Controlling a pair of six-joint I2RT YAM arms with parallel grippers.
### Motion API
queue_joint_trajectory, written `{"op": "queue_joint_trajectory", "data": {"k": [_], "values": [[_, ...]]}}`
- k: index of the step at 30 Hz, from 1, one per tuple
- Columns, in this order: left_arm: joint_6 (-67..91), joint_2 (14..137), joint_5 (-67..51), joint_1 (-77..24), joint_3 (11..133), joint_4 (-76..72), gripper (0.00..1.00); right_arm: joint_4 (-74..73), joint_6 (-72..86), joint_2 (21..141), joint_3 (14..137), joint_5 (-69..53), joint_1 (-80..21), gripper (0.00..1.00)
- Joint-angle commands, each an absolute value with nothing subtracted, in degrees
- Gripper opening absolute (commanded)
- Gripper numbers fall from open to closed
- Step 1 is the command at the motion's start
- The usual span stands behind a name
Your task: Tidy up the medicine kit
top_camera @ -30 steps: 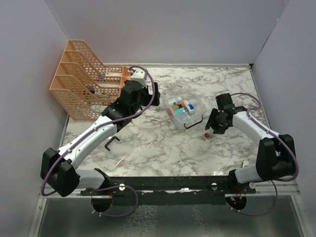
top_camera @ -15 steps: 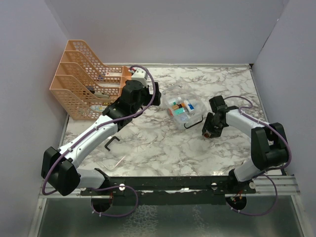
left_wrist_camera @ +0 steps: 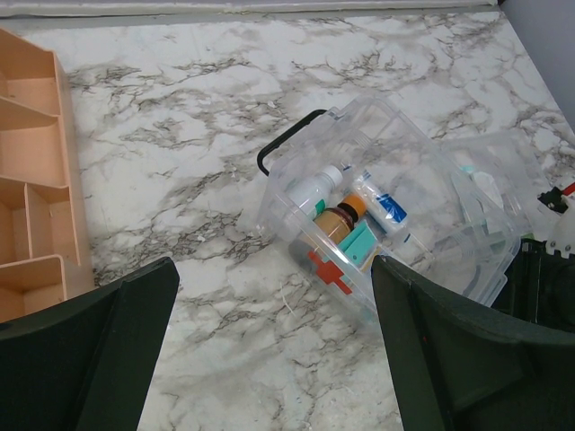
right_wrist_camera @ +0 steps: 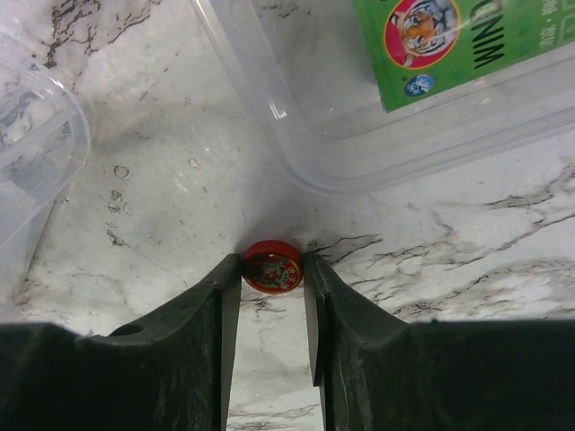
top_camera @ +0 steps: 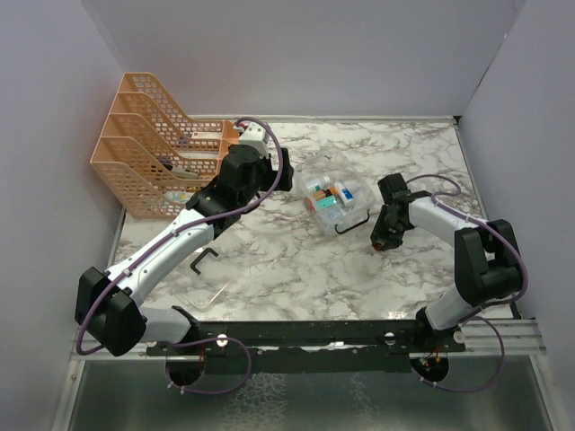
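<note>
- The medicine kit (top_camera: pixel 334 203) lies on the table (top_camera: pixel 296 269), near its middle.
- The file rack (top_camera: pixel 153 153) stands between the kit's 9 and 10 o'clock, well apart.
- My left gripper (top_camera: pixel 280 171) hangs at the kit's 10 o'clock, between rack and kit.
- My right gripper (top_camera: pixel 381 241) sits at the kit's 4 o'clock, just beside it.
- A round tin (right_wrist_camera: pixel 272 267) lies on the table between my right fingers (right_wrist_camera: pixel 180 341), touching both.

Kit (top_camera: pixel 337 199): clear plastic box, rounded corners, black U-shaped handle (left_wrist_camera: pixel 287 138) at one end.
Place: mid-table (top_camera: pixel 296 256), askew to its edges.
Contents: white bottle (left_wrist_camera: pixel 314 190), brown bottle (left_wrist_camera: pixel 337 221) with orange cap, teal packet (left_wrist_camera: pixel 360 244), blue-and-white tube (left_wrist_camera: pixel 383 206), red cross (left_wrist_camera: pixel 328 269).
Lid: unclear whether on; another clear shell (left_wrist_camera: pixel 485 215) lies against one side.
</note>
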State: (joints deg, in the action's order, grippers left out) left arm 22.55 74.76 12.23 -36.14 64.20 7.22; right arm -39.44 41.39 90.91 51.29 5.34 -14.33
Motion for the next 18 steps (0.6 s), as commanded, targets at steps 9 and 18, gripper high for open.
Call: {"op": "queue_joint_trajectory", "data": {"k": [9, 18], "values": [[21.59, 73.5, 12.38, -36.49, 64.51, 6.6, 0.92, -42.03, 44.01, 94.54, 53.35, 9.95, -15.02, 0.34], [20.72, 73.04, 13.04, -36.5, 64.35, 6.83, 0.92, -42.79, 43.35, 91.81, 56.53, 10.73, -15.12, 0.25]]}}
